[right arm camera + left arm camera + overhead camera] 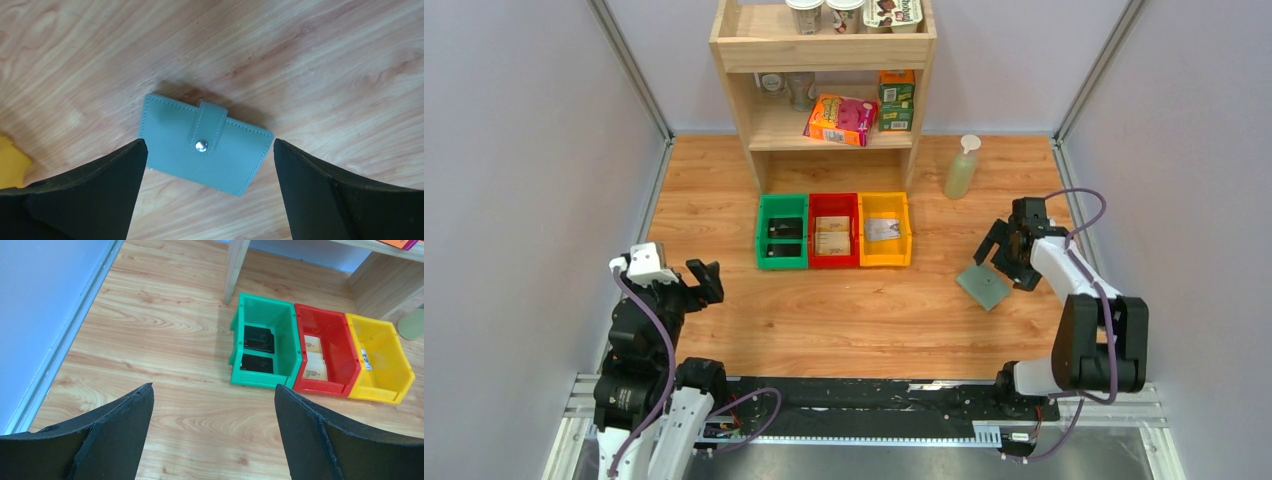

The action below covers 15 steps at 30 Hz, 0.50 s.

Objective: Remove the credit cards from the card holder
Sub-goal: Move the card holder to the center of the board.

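Observation:
The card holder (983, 286) lies flat on the wooden table at the right, folded shut, grey-green, its tab (209, 127) fastened by a metal snap. The credit cards are hidden inside it. My right gripper (1005, 264) hovers just above the holder, open. In the right wrist view the holder (235, 160) sits between and just beyond the two black fingertips, untouched, and the right gripper (210, 145) holds nothing. Far to the left, my left gripper (696, 285) stands open over bare wood, and in its wrist view the left gripper (213, 390) is empty.
Green (782, 232), red (834, 230) and yellow (885, 229) bins stand in a row mid-table. Flat black cards (258, 339) lie in the green bin, and the other two hold flat items. Behind them stands a wooden shelf (824, 90). A soap bottle (962, 168) stands at the back right.

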{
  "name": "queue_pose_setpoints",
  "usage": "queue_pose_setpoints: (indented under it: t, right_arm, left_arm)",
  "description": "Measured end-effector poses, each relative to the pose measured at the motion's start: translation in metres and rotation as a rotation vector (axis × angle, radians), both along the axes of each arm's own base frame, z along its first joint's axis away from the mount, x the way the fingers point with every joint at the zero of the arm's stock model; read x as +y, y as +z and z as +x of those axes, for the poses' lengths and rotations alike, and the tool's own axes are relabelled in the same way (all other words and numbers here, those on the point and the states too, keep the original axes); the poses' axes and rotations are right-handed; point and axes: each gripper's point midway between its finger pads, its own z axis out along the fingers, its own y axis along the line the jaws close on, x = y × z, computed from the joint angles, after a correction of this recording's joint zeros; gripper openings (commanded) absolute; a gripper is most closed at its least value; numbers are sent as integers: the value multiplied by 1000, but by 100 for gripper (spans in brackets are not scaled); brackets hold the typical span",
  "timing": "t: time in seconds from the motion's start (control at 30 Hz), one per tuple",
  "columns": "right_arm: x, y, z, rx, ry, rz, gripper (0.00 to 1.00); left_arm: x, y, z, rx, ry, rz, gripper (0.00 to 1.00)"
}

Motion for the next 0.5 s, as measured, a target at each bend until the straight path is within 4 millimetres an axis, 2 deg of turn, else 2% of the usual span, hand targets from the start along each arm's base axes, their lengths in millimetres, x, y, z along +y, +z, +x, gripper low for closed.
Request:
queue_pose_setpoints:
  t: [0.07,0.17,0.33,0.5]
  right_arm:
    - [-1,-16,0,53,11,22,100]
    - [14,-26,-3,89,67,84,100]
    - [45,-27,-11,67,182,135,100]
    - [90,-25,-42,50,319,187,99]
  left_arm:
    - [0,-1,1,4,-1,1,97]
    - [-1,-1,1,7,-6,0,97]
    - [-4,-3,3,21,-23,-1,96]
    - [-5,-4,3,25,-27,-2,96]
